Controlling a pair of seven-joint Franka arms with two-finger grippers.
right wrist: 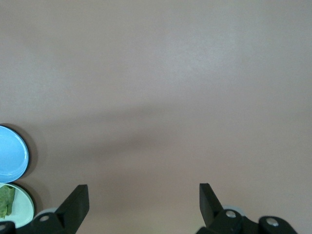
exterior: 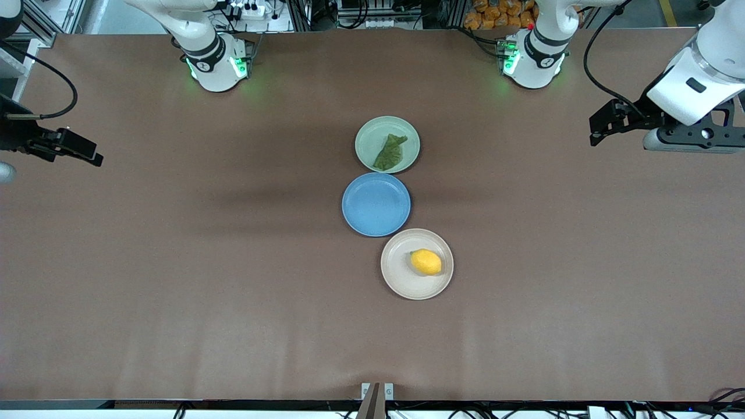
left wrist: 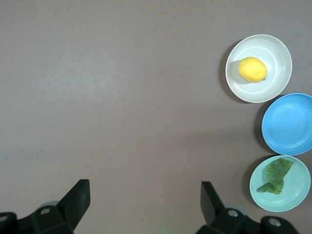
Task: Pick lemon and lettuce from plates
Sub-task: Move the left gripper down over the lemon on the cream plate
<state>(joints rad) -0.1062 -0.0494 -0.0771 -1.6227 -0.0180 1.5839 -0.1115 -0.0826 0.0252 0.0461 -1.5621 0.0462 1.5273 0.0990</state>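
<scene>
Yellow lemon point(exterior: 426, 262) is sitting on the beige plate point(exterior: 401, 278) and lettuce point(exterior: 390, 152) on the mint plate point(exterior: 368, 139) mid-table, while the left gripper point(left wrist: 142, 204) and right gripper point(right wrist: 143, 204) are hanging wide open and empty over opposite table ends, and a rounded lemon is likely risking a roll under pinching fingers.

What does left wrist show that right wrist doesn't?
Only the left wrist view: the lemon on the beige plate, plus the whole lettuce. Only the right wrist view: the right end effector, open over bare table. Both: the blue plate, the mint plate, cut off in the right wrist view. The left end effector is open too.
</scene>
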